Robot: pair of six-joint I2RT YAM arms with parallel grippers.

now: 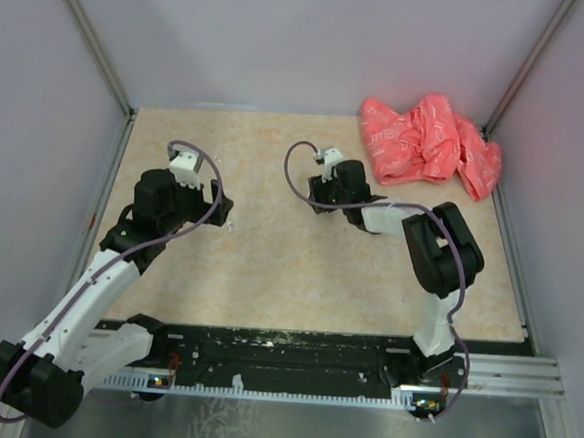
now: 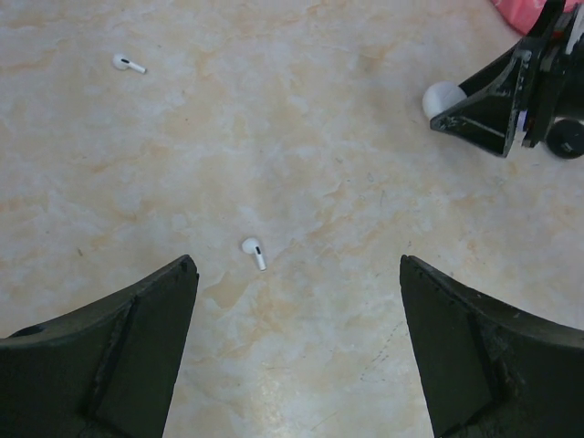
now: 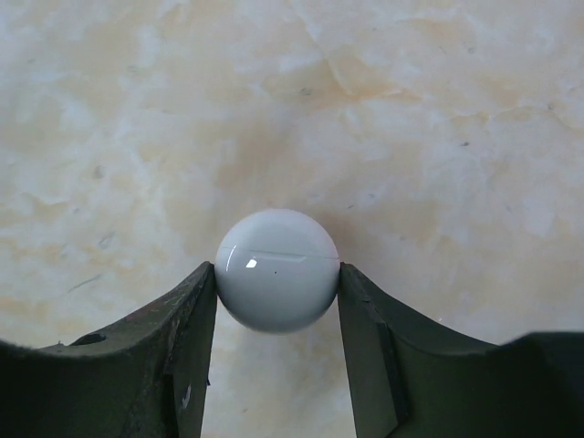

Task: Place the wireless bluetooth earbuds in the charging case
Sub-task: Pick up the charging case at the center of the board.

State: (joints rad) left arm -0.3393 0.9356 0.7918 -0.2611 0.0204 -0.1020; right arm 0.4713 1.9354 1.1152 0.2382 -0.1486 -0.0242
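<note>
One earbud (image 2: 254,252) on table beyond tips of left pincer (image 2: 297,262), spread apart | right pincer (image 3: 276,274) clamped on white case (image 3: 276,251)

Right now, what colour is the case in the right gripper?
White and glossy. The case shows best in the right wrist view.

We see two white stemmed earbuds lying flat on beige table (image 2: 365,182), well apart: near earbud (image 2: 254,252), far earbud (image 2: 129,63). Glossy white round charging case (image 3: 276,269), seam visible, pinched in right gripper (image 3: 276,278).
</note>
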